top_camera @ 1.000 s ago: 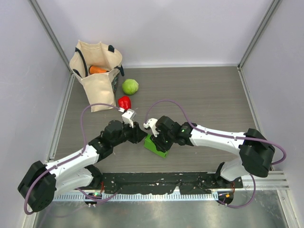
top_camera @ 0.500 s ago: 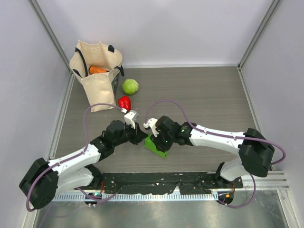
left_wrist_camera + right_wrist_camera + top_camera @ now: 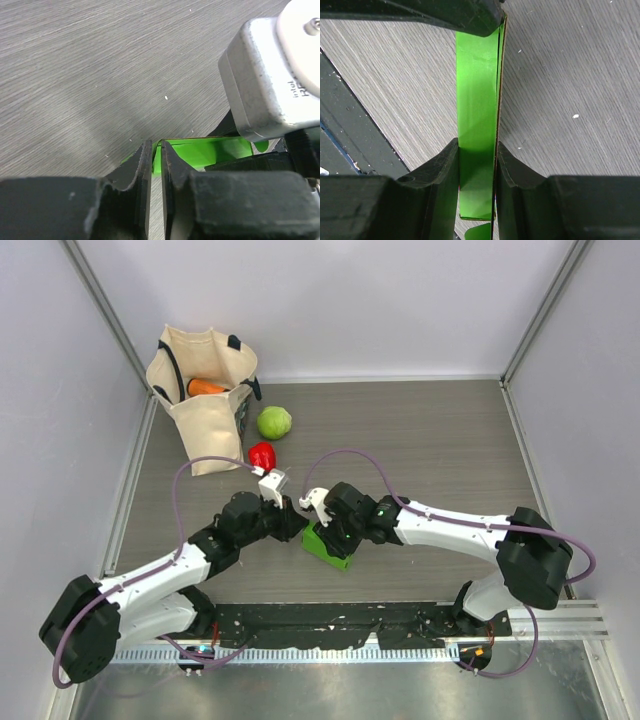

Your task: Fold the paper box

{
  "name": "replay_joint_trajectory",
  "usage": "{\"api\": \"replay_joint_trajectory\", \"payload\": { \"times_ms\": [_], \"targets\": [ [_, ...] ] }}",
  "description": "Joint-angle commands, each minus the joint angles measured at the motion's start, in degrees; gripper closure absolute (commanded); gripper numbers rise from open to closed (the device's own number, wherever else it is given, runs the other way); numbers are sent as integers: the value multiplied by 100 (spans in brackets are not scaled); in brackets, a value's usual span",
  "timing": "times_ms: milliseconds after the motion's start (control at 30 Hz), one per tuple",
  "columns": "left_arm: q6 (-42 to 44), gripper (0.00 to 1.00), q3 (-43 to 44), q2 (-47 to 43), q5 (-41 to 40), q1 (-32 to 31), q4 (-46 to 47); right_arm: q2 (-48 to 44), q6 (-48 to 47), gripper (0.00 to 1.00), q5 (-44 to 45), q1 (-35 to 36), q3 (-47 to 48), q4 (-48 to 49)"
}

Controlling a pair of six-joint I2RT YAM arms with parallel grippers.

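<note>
The paper box (image 3: 328, 546), bright green card folded small, stands on the table between my two grippers. My right gripper (image 3: 332, 530) comes at it from the right and is shut on an upright green wall (image 3: 476, 90), the card touching both pads (image 3: 477, 147). My left gripper (image 3: 297, 528) reaches in from the left. Its jaws (image 3: 156, 146) stand a narrow slit apart with the box's folded edge (image 3: 210, 152) at their tips; table shows through the slit lower down. One left finger (image 3: 445, 15) shows at the top of the right wrist view.
A canvas bag (image 3: 200, 390) holding an orange carrot (image 3: 207, 387) stands at the back left. A round pale-green vegetable (image 3: 274, 422) and a red pepper (image 3: 262, 455) lie near it. The right wrist's camera housing (image 3: 270, 75) hangs close above the box. A black rail (image 3: 330, 618) runs along the near edge.
The left gripper stayed at the box's left edge; its jaws narrowed. The right gripper keeps its hold and has shifted slightly left.
</note>
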Motion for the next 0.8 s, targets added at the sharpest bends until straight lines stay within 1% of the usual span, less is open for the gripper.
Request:
{"api": "replay_joint_trajectory", "payload": {
  "times_ms": [0, 233, 300, 433, 500, 567, 767],
  "targets": [
    [99, 87, 281, -52, -84, -5, 89, 22, -108, 91, 19, -12, 203, 46],
    [125, 95, 299, 106, -22, -49, 124, 92, -82, 92, 54, -12, 247, 81],
    [178, 99, 273, 107, -128, -137, 106, 145, -73, 91, 115, -21, 282, 107],
    [266, 100, 159, 28, -610, -435, 141, 303, 15, 92, 369, -21, 378, 133],
    [327, 100, 54, -25, -1058, -532, 150, 364, 33, 91, 476, -39, 422, 151],
    [397, 100, -34, -122, -1305, -603, 229, 426, -2, 90, 538, -56, 440, 160],
    [538, 100, -333, -297, -1596, -656, 361, 418, -108, 89, 546, -91, 405, 151]
  ]
}}
